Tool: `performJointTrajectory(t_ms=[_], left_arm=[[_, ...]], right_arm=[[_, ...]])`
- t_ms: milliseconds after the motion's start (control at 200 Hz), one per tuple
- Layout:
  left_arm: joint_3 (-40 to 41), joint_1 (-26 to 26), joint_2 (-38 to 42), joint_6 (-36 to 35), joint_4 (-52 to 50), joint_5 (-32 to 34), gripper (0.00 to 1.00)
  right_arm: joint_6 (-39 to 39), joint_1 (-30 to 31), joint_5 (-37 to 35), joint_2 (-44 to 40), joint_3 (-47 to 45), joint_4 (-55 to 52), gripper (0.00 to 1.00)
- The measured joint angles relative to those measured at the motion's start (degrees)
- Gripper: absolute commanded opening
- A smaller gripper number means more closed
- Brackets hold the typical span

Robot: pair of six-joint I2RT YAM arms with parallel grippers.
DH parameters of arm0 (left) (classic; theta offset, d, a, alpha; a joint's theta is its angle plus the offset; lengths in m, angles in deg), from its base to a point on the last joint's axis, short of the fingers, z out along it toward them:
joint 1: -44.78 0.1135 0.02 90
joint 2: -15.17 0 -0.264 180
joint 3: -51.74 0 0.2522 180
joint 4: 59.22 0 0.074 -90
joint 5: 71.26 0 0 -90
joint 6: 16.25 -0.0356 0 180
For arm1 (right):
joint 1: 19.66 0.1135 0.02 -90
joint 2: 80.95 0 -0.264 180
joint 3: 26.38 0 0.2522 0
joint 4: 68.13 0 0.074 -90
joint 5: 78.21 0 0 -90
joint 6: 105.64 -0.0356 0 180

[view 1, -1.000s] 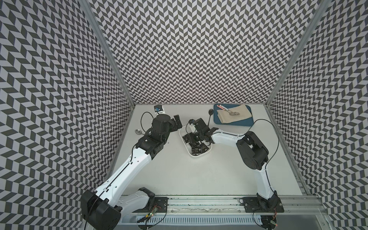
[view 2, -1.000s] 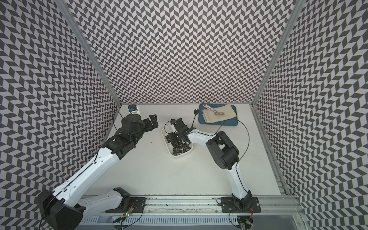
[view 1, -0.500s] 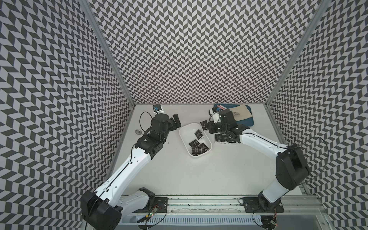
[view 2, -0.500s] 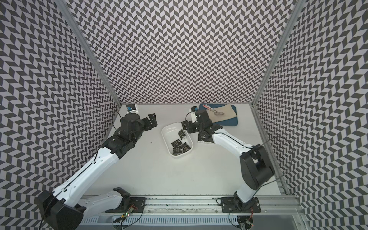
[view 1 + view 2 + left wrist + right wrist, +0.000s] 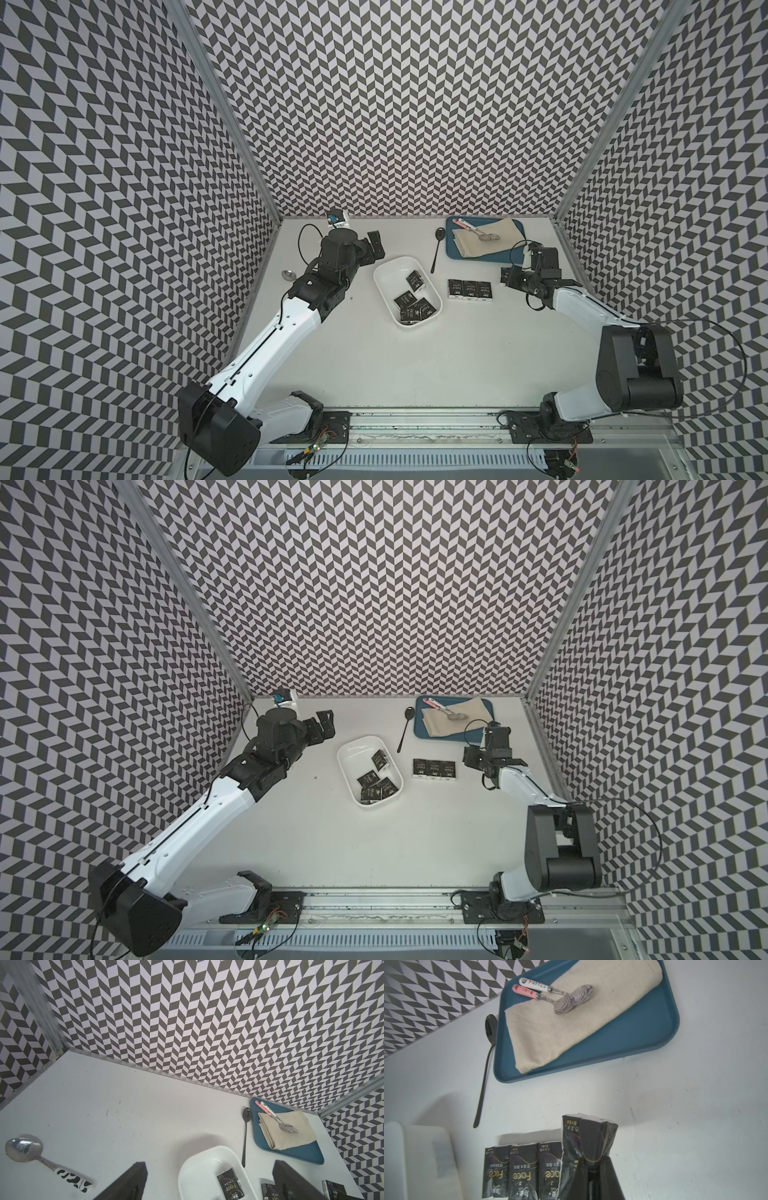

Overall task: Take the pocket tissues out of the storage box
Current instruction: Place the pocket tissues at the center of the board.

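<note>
Right gripper (image 5: 591, 1169) is clamped tight on one black packet (image 5: 588, 1138), pinching its lower end so the wrapper crumples and the free end sticks out past the fingers. Whether it touches the table, I can't tell. Just beside it, a row of three packets (image 5: 519, 1172) lies flat on the white table, edge to edge, well outside the storage box (image 5: 392, 272). In both top views that white tub sits mid-table with several pocket tissues (image 5: 415, 307) piled loosely inside, mostly toward its near end. Over on the other side, the left gripper (image 5: 375, 249) hangs with its jaws spread wide and nothing between them, near the tub's far corner. Beyond the row, a black spoon (image 5: 435, 255) lies beside the blue tray (image 5: 492, 258) with its beige cloth (image 5: 478, 246).
</note>
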Motion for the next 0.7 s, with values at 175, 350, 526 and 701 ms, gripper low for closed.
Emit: performJointTrajectory(t_ms=[175,350,526,701], left_arm=[[0.0,0.0,-0.2,0.0,0.5,-0.5,0.99],[-0.8,0.0,-1.4,0.0,1.2,-1.0,0.99],[-0.9,-0.2,-2.1,0.0,1.6,-1.3,0.99],[-1.2,-0.7,-2.2,0.0,1.7,-1.3,0.99]], right_arm=[[0.5,-0.6,-0.9,2.1,-1.5,0.1,0.07],[1.4,-1.0,-1.3,3.3,-2.1,0.0,0.10],[2.1,-1.1,-2.1,4.9,-2.1,0.0,0.27],[2.4,-1.2,-3.0,5.2,-2.1,0.0,0.41]])
